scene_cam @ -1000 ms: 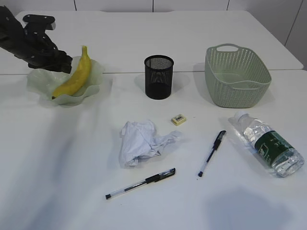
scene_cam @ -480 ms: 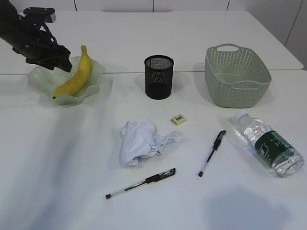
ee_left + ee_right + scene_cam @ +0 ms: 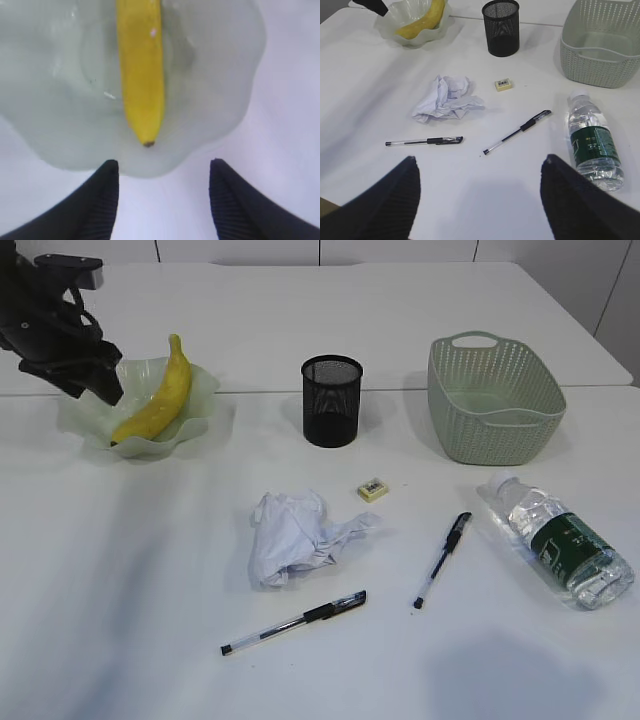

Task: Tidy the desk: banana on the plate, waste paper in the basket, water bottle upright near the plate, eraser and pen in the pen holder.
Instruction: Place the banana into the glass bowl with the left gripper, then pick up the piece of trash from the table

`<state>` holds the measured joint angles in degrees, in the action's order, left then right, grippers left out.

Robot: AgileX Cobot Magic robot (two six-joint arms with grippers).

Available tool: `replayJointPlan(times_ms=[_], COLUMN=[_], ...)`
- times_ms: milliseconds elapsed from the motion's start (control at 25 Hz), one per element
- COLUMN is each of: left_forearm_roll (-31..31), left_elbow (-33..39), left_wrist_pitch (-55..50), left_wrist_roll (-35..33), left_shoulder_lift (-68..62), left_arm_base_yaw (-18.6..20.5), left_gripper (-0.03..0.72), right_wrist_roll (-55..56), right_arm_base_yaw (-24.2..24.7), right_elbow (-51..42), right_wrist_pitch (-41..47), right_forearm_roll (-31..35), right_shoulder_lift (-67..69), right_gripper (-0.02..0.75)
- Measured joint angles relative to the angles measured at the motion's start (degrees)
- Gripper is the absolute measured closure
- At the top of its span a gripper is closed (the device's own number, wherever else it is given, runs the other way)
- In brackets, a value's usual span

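The banana [image 3: 155,400] [image 3: 140,75] lies in the wavy pale green plate [image 3: 203,390] [image 3: 215,75]. My left gripper [image 3: 97,385] [image 3: 164,165] hovers open and empty at the plate's left rim, clear of the banana. Crumpled waste paper [image 3: 295,537] [image 3: 445,97] sits mid-table, the small eraser [image 3: 372,489] [image 3: 503,84] just beyond it. Two pens [image 3: 295,622] [image 3: 442,560] lie flat in front. The water bottle [image 3: 565,550] [image 3: 592,142] lies on its side at the right. My right gripper [image 3: 479,165] is open and empty above the front of the table; the exterior view does not show it.
The black mesh pen holder [image 3: 331,400] [image 3: 502,27] stands upright at centre back. A green woven basket [image 3: 493,395] [image 3: 600,50] stands at the back right, with nothing in it. A seam crosses the white table behind them.
My left gripper has drawn back to the left, off the banana and towards the plate's left rim. The banana stays in the plate. Nothing else moved.
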<state>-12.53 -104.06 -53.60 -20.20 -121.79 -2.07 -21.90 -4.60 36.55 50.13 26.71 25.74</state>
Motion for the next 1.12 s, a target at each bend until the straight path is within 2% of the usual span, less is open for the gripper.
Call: replayJointPlan(times_ms=[240,440,760,960,1120], left_forearm_roll=[6.06,8.72,9.33,9.32,9.58], left_elbow=[0.00,0.00,0.00,0.00,4.18], left_wrist_pitch=[-9.39,-15.07,-15.98,-16.09,-16.09], left_wrist_roll=[5.30,10.24,15.68,16.81,16.90], left_shoulder_lift=[0.26,0.26,0.26,2.20,6.88], left_arm_base_yaw=[0.00,0.00,0.00,0.00,0.00], left_gripper=[0.274,0.274,0.274,0.274,0.274], right_wrist_roll=[0.00,0.00,0.00,0.00,0.00], right_arm_base_yaw=[0.00,0.00,0.00,0.00,0.00], right_elbow=[0.00,0.00,0.00,0.00,0.00], right_wrist_pitch=[0.00,0.48,2.04,2.13,2.13], right_forearm_roll=[0.83,1.16,1.28,2.27,2.49], right_shoulder_lift=[0.00,0.00,0.00,0.00,0.00], right_gripper=[0.183,0.183,0.183,0.183,0.183])
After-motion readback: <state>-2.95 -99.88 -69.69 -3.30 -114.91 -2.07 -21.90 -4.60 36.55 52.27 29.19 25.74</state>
